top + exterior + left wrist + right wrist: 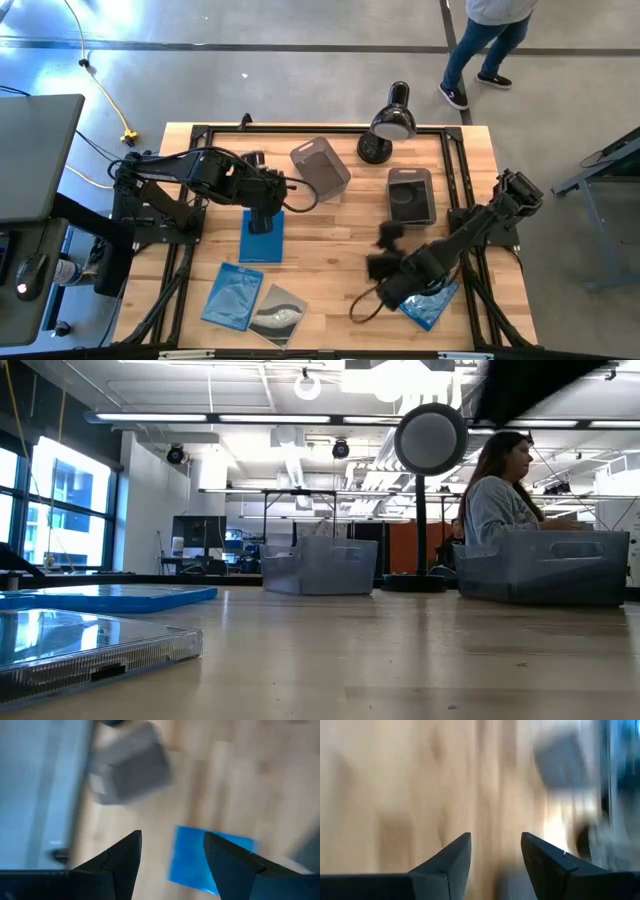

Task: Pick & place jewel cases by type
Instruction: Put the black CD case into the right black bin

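- two pincers are mine at this wooden counter [330, 230], and neither one grips anything.
- my left pincer [262, 222] hangs over the counter's middle-left, fingers [120, 865] spread apart, right above one end of a blue jewel case [262, 240] lying flat below it; the wrist view shows that blue case between and beyond my fingertips, not pinched.
- my right pincer [385, 250] sits over the front right of the counter, fingers [450, 865] spread, bare wood between them.
- my right arm lies across another blue case [432, 305] near the front right edge; only part of it shows.
- a third blue case [232, 296] lies flat at the front left, and just beside it, touching or nearly so, a clear-grey case with a silver disc [278, 313].
- at table height that clear case shows closest to the camera, with a blue one flat behind it.
- two smoky grey tubs stand toward the back: one [320, 168] tilted askew near the centre, the other [411, 195] to its right with something dark inside; i cannot tell what it is.
- a black dome-headed lamp [385, 125] stands at the back edge between the tubs.
- a person [485, 45] is on the floor beyond the back right corner.
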{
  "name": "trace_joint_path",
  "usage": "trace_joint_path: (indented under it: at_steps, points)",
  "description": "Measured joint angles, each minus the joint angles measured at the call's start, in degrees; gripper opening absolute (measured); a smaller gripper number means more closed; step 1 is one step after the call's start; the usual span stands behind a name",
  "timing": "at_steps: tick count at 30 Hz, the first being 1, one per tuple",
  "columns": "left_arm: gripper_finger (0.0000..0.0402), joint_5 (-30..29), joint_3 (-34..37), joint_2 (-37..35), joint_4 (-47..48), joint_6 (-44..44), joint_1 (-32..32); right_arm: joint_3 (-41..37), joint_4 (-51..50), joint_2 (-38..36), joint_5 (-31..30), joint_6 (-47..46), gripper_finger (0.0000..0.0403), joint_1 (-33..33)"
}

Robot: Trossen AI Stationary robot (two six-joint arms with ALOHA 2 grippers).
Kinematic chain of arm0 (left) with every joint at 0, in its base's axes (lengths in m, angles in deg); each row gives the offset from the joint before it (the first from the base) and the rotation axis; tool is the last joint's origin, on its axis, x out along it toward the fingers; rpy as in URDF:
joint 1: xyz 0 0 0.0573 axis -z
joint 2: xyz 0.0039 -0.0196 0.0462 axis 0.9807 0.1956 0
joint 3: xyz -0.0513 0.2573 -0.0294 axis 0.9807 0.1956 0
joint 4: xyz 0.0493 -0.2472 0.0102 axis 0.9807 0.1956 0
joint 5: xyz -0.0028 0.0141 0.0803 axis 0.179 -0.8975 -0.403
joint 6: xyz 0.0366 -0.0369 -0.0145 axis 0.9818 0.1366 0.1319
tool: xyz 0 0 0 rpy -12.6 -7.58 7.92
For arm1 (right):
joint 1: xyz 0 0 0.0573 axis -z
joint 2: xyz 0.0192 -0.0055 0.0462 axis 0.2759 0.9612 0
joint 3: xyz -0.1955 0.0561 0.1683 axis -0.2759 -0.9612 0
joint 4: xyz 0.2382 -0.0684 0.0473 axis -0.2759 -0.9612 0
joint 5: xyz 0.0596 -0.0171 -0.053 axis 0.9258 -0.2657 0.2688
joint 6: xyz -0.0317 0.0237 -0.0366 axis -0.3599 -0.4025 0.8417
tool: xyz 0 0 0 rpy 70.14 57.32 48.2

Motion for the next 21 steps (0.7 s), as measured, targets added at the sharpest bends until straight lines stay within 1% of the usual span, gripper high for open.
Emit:
trace_joint_path:
  at_steps: [3, 6, 8, 10, 12, 14, 17, 21]
  points:
    - [0.0209, 8.80, 3.49, -0.04, 0.11, -0.08, 1.49, -1.58, 19.24, 0.49, 0.22, 16.44, 0.0169, -0.58]
    - [0.0209, 13.26, 8.90, -0.17, 0.12, 0.04, 5.38, -3.35, 34.40, 1.95, 0.39, 29.30, 0.0169, -0.72]
    - [0.0209, 14.30, 13.31, -0.24, -0.45, -0.12, 8.95, -4.23, 40.94, 2.94, 0.64, 34.96, 0.0169, -0.35]
    - [0.0209, 14.73, 18.84, -0.24, -3.79, -1.16, 13.33, -4.41, 43.76, 3.95, 1.49, 37.95, 0.0169, 0.27]
    - [0.0209, 15.31, 25.09, -0.24, -10.34, -2.50, 17.80, -4.43, 44.25, 4.82, 1.92, 38.68, 0.0169, 1.04]
    - [0.0209, 15.49, 31.24, -0.21, -19.38, -3.22, 22.53, -4.43, 44.21, 5.39, 1.94, 38.36, 0.0169, 1.89]
    - [0.0205, 13.27, 39.08, -0.21, -33.95, -3.51, 29.06, -4.43, 44.11, 5.51, 2.38, 38.06, 0.0169, 3.08]
    - [0.0177, 9.99, 47.93, -0.19, -54.19, -5.59, 34.15, -4.43, 44.90, 5.43, 2.50, 37.98, 0.0169, 4.18]
